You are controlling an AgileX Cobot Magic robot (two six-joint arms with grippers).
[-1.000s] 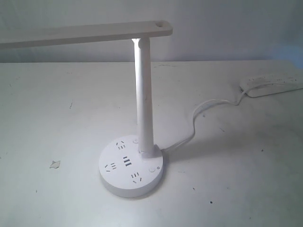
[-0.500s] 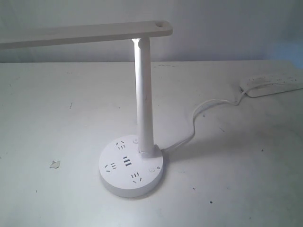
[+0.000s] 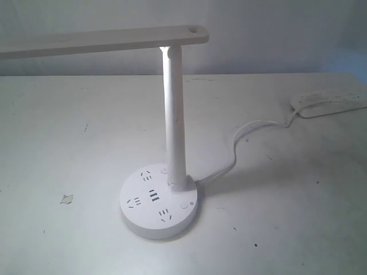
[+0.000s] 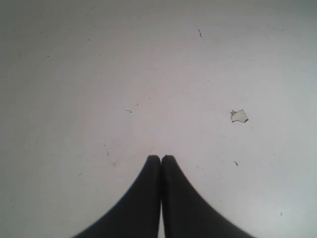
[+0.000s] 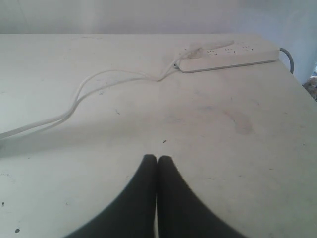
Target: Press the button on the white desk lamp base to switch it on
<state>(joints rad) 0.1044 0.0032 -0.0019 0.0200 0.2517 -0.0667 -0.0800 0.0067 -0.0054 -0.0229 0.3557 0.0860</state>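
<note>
The white desk lamp (image 3: 174, 114) stands mid-table in the exterior view, its slim pole rising to a long flat head bar (image 3: 103, 40) that reaches left; light glows where pole meets bar. Its round white base (image 3: 159, 200) carries dark socket slots, central USB ports and a small round button (image 3: 184, 204) at the right front. Neither gripper shows in the exterior view. My left gripper (image 4: 161, 157) is shut over bare table with nothing between its dark fingers. My right gripper (image 5: 157, 157) is shut too, above bare table; the lamp base is out of both wrist views.
A white cord (image 3: 241, 143) runs from the base to a long white power strip (image 3: 330, 102) at the far right; both show in the right wrist view as cord (image 5: 89, 91) and strip (image 5: 230, 55). A small paper scrap (image 3: 66, 199) lies left of the base, also scrap (image 4: 239, 116).
</note>
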